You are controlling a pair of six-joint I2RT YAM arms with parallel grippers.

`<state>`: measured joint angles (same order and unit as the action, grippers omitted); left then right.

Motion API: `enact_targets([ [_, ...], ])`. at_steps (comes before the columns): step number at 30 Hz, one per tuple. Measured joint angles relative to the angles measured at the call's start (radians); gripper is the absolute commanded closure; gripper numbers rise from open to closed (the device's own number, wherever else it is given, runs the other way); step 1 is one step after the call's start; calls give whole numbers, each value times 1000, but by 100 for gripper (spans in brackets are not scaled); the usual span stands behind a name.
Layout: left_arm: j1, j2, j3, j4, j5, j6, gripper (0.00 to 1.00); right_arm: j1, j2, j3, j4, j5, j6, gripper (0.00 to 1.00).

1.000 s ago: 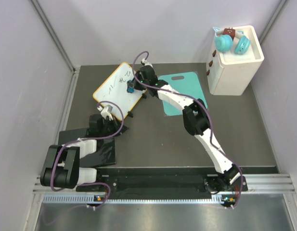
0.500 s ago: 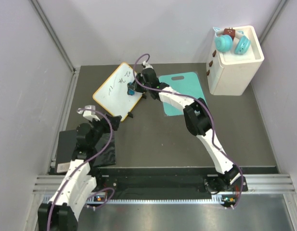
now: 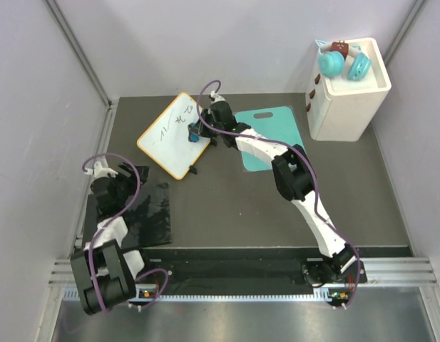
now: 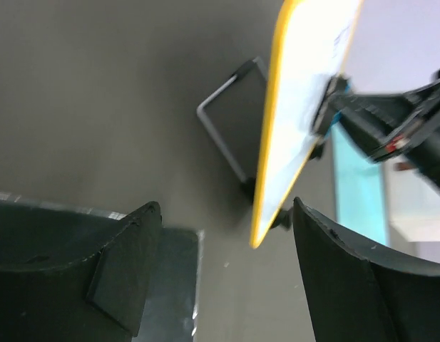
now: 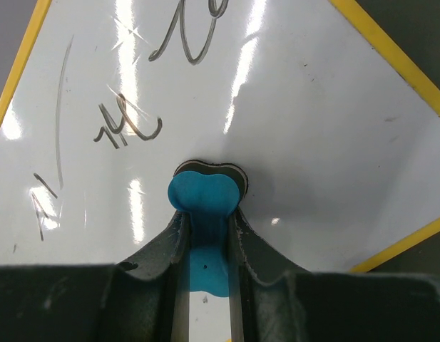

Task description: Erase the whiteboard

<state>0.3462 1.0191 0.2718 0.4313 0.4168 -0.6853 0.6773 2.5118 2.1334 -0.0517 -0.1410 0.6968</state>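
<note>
- Where the left arm folds back at the left side of the table, the left gripper (image 3: pixel 128 174) (image 4: pixel 225 214) has its jaws spread wide and nothing is between them. It is well apart from the whiteboard.
- Under this gripper lies a black mat (image 3: pixel 145 214), flat on the dark table (image 3: pixel 227 206). In the left wrist view one corner of the mat shows below the fingers.
- The whiteboard (image 3: pixel 165 137) (image 4: pixel 298 107) (image 5: pixel 312 128) lies in the far left part of the table, turned so that one corner points away from the arms. Its frame is orange-yellow, and small black clips stick out at its near right edge.
- Black handwriting (image 5: pixel 127 132) covers the left and far parts of the white surface. The part around the eraser and to the right of it is clean.
- The right arm reaches far over the table, and the right gripper (image 3: pixel 197 132) (image 5: pixel 205 219) is over the right side of the whiteboard. Its jaws stand narrow, closed on a blue eraser (image 3: pixel 194 132) (image 5: pixel 202 196).
- In the right wrist view the tip of the eraser touches the white surface, just below the written strokes.
- A teal cutting board (image 3: pixel 287 128) with a handle slot lies just to the right of the whiteboard, partly under the right arm.
- At the far right stands a white box (image 3: pixel 348 107). On top of it are two teal round objects (image 3: pixel 344 65) and a small brown one; what they are, I cannot tell.
</note>
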Motion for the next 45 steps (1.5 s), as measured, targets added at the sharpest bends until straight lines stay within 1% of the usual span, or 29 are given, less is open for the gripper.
enact_targets([
  [2, 29, 60, -7, 124, 54, -53, 23, 0, 0, 0, 0, -3, -3, 100],
  [6, 33, 168, -13, 355, 142, -135, 26, 0, 0, 0, 0, -7, -5, 100],
  [11, 33, 348, -17, 625, 195, -216, 26, 0, 0, 0, 0, -13, -5, 100],
  [13, 33, 423, -17, 707, 203, -246, 29, 0, 0, 0, 0, -15, -5, 100],
  [15, 33, 515, -11, 768, 216, -285, 33, 0, 0, 0, 0, -18, -5, 100],
  [17, 33, 611, -1, 802, 226, -325, 35, 0, 0, 0, 0, -19, -6, 100],
  [19, 29, 694, 13, 805, 228, -361, 36, 0, 0, 0, 0, -20, -5, 100],
  [21, 19, 741, 24, 804, 227, -370, 36, 0, 0, 0, -1, -26, -5, 100],
  [25, -23, 758, 56, 805, 215, -364, 36, -1, 0, 0, -1, -34, -11, 100],
  [29, -43, 773, 112, 807, 206, -363, 39, -3, 0, 0, 3, -35, -16, 100],
  [32, -50, 775, 126, 813, 198, -363, 39, -5, 0, 0, 4, -38, -17, 100],
  [35, -52, 771, 113, 819, 180, -353, 37, -6, 0, 0, 3, -42, -20, 100],
  [36, -53, 763, 99, 819, 165, -340, 34, -6, 0, 0, 2, -45, -21, 100],
  [38, -53, 725, 55, 817, 131, -312, 32, -6, 0, 0, 0, -50, -23, 100],
  [40, -53, 655, 11, 811, 79, -278, 30, -6, 0, 0, 1, -51, -24, 100],
  [45, -55, 388, -21, 739, -37, -187, 26, -10, 0, -9, 6, -54, -24, 100],
])
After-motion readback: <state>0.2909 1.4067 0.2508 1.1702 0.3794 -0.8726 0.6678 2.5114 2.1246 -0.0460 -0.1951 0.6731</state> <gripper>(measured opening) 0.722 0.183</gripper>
